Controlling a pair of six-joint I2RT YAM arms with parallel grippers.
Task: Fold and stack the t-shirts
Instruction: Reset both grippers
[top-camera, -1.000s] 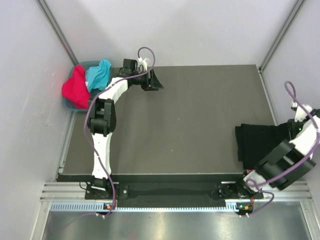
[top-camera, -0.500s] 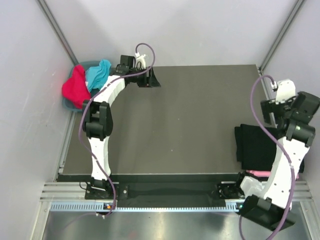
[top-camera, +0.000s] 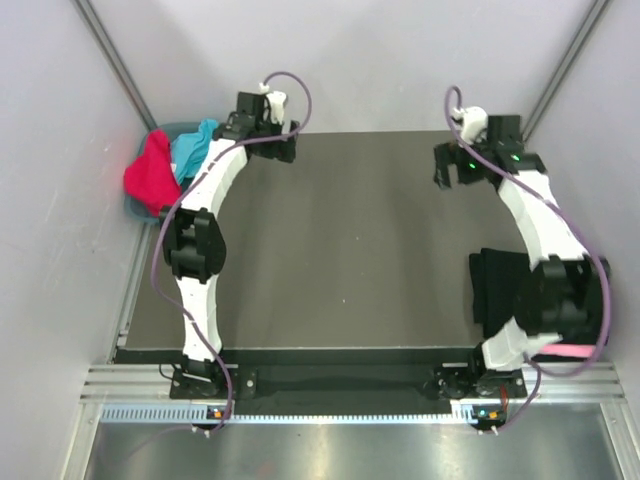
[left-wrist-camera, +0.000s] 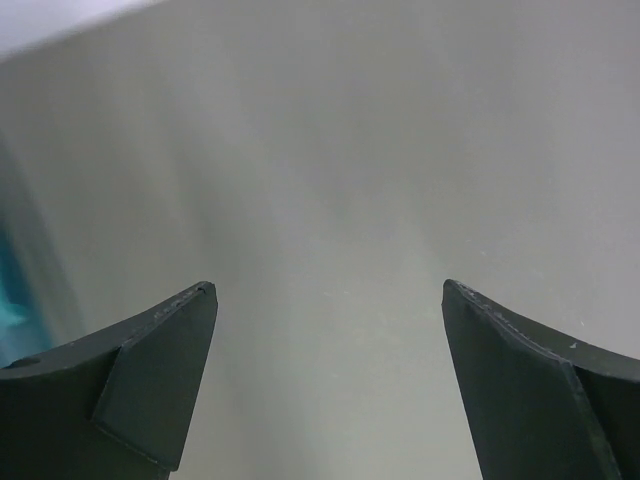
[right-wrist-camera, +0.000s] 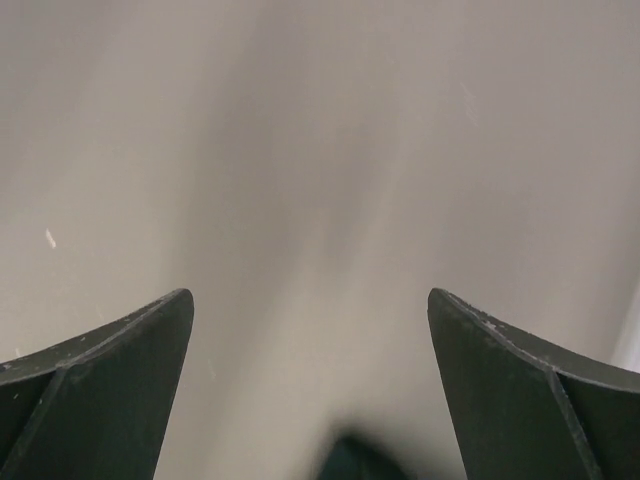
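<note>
Top external: red tee (top-camera: 150, 178) and turquoise tee (top-camera: 196, 150) lie just left of the left pincer (top-camera: 284, 150), gaping empty; right pincer (top-camera: 447, 170), likewise wide, far off.

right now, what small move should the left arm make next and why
Probably swing the left fingers left over the bin and down toward the turquoise t-shirt. They stand open and empty just right of the bin, where that shirt and the red t-shirt lie bunched; the black t-shirt already lies folded.
</note>
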